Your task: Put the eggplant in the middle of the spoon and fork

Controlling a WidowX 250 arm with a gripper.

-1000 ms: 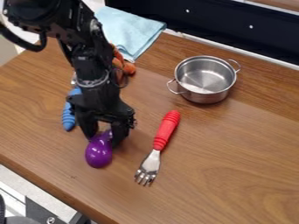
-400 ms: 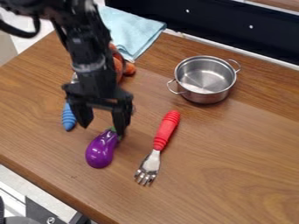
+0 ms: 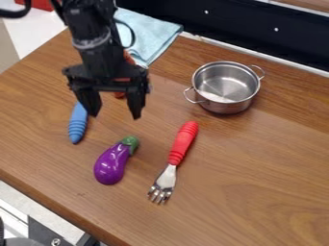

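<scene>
Camera view: the gripper (image 3: 116, 116) hangs above the table (image 3: 257, 182), fingers spread wide with nothing between them. The eggplant (image 3: 112, 163) lies between the fork (image 3: 166, 178) and what looks like the blue-handled spoon (image 3: 78, 125), partly hidden.

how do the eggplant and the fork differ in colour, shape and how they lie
The eggplant is purple with a green cap, while the fork has a red handle and a silvery metal head. The eggplant is plump and rounded, the fork long and slim. The eggplant's cap and the fork's handle both point away from the camera, and both things lie on the wooden table.
</scene>
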